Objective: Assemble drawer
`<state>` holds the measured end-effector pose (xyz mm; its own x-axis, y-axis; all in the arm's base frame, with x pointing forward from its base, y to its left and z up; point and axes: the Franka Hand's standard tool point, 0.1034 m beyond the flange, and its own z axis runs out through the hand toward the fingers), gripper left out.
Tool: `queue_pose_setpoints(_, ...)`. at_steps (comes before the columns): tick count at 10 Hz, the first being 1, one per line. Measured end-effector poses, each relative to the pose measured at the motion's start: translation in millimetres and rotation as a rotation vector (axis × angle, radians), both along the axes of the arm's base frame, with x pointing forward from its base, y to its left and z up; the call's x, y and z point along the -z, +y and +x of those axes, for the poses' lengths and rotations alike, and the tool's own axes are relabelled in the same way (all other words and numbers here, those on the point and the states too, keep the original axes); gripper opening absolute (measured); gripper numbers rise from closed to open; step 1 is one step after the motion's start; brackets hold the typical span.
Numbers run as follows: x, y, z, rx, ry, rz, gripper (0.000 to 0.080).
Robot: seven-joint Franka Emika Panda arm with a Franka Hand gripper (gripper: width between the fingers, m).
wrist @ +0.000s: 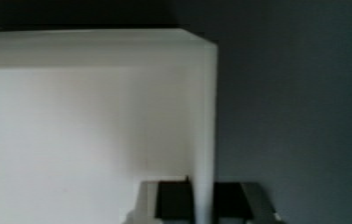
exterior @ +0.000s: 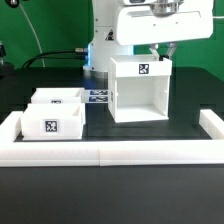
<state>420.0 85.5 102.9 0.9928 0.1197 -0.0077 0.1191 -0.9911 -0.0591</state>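
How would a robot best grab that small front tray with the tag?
Probably from above, jaws straddling one thin side wall of the front tray: it sits upright and open-topped with its rim exposed, and the whole box looks too wide to span.

The cabinet shell (exterior: 140,88) opens toward the camera, and its hollow is unobstructed. To the exterior view's left of it the marker board (exterior: 98,97) lies flat. Beyond that, the front tray (exterior: 52,122) and rear tray (exterior: 58,98) block the way. In front of the shell, bare table (exterior: 150,132) runs to the border wall (exterior: 110,153). The gripper (exterior: 165,48) fills the room above its far right corner, with fingers (wrist: 164,203) closely flanking one shell wall.
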Motion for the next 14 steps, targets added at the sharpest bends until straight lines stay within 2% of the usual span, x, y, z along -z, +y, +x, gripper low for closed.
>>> queue_pose_setpoints(6, 0.1, 0.0, 0.4, 0.0, 0.0, 0.0, 0.0037)
queue_pose_setpoints(8, 0.2, 2.4, 28.1, 0.027, -0.019, 0.011, 0.0037)
queue_pose_setpoints(10, -0.2, 6.6, 69.7, 0.042, -0.052, 0.027, 0.0038)
queue_pose_setpoints(14, -0.7, 11.2, 135.7, 0.069, -0.122, 0.054, 0.0038)
